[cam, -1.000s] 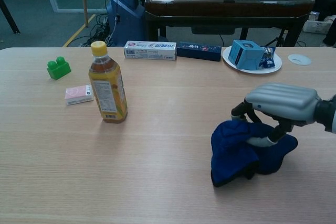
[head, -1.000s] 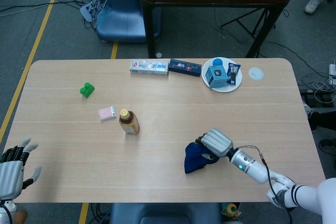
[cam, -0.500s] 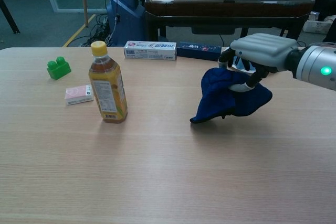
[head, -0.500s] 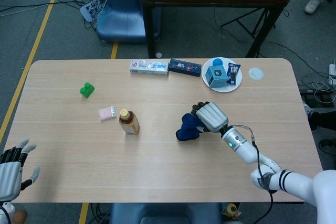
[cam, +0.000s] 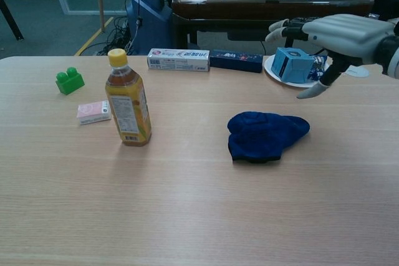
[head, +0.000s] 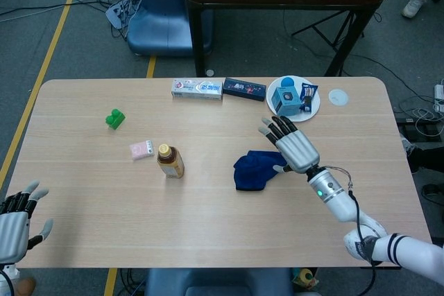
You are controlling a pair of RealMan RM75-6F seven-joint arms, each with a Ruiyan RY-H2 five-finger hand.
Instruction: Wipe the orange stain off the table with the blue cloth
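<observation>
The blue cloth lies crumpled on the table, right of centre, with nothing holding it. My right hand hovers above and to the right of it, fingers spread, empty. My left hand shows at the lower left corner of the head view, off the table's near edge, fingers apart and empty. No orange stain shows on the tabletop in either view.
A tea bottle stands left of the cloth, with a pink packet and a green block beyond. At the far edge lie a toothpaste box, a dark box and a white plate with blue items.
The right hand carried the cloth from the near right toward the table's middle, let it go, and rose with its fingers spread. The left hand barely moved.
</observation>
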